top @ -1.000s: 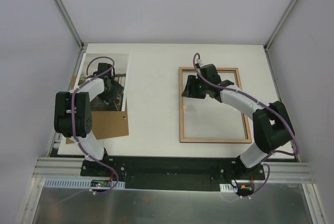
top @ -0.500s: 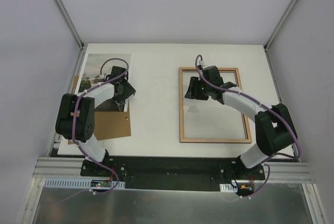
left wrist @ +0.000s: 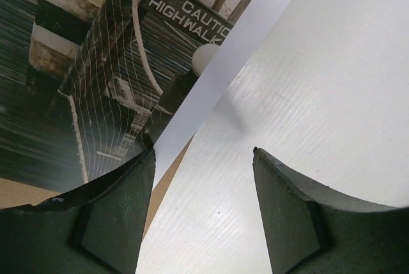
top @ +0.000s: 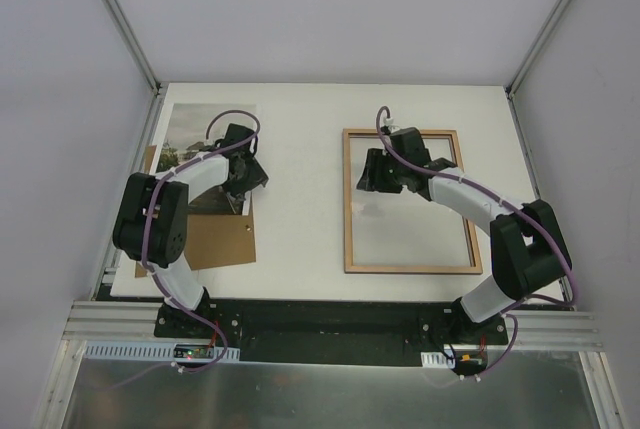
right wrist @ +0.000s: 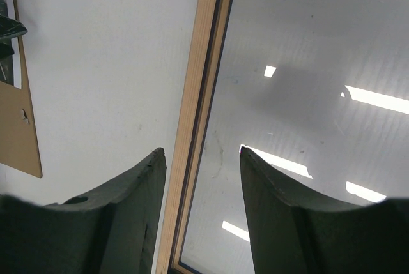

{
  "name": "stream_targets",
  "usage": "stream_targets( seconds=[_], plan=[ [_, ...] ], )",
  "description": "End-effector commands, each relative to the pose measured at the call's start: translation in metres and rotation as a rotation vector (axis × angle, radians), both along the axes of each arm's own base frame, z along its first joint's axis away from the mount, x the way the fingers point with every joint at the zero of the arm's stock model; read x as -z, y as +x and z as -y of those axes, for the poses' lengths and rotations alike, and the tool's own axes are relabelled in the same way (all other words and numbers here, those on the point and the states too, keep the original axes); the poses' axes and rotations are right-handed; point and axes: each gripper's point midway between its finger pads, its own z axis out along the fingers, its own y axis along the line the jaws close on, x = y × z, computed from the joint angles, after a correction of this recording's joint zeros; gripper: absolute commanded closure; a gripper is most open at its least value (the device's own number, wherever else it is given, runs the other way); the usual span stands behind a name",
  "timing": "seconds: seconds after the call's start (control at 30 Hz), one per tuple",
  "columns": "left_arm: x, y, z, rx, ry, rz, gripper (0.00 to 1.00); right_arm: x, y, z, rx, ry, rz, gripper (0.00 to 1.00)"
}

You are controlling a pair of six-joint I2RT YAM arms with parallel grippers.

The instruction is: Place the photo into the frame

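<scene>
**Photo [top: 190,124] lies flat at the table's left as an arm presses on its edge and slides it right**

Face up at the far left of the table [top: 300,139], the boardwalk print rests partly on a brown backing board [top: 215,241], whose near end shows below it. The left gripper [left wrist: 203,156] presses a fingertip on the print's right-hand border and drags it right, with its jaws apart and nothing between them. One finger is on the print and the other is above bare tabletop.

Well apart on the right, the frame [top: 348,199] lies with its wood-coloured side up, and its pane [right wrist: 307,127] mirrors the ceiling lights. The right gripper [right wrist: 201,152] straddles the frame's left rail. Its jaws are spread, with a gap visible on either side of the wood, so nothing is clamped.

The print looks like thin paper: very light, limp and easy to crease. Held by one edge, it would probably sag and swing, and a hard pinch could dent it. Because it lies flat, there is little for a finger to get under. The likeliest hold is the white right-hand border near the lower corner, where the board beneath raises the sheet a little off the table. A shallow grip there, pads flat on the margin rather than on the picture, would suit it best.
</scene>
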Motion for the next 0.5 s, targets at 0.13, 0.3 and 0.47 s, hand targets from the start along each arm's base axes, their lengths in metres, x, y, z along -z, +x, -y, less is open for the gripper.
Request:
stream_targets(
  seconds=[0.13,0.3,0.47],
  plan=[
    [0.029,-0.040,0.032,0.065,-0.005,-0.159,0.38,-0.003,-0.001,0.011,0.006,-0.004,0.020,0.48],
    [0.032,-0.052,0.052,0.098,-0.022,-0.177,0.39,-0.001,-0.001,0.015,0.012,-0.002,0.018,0.48],
    [0.032,-0.065,0.076,0.148,-0.033,-0.178,0.38,-0.001,-0.001,0.015,0.013,0.009,0.014,0.48]
  ],
)
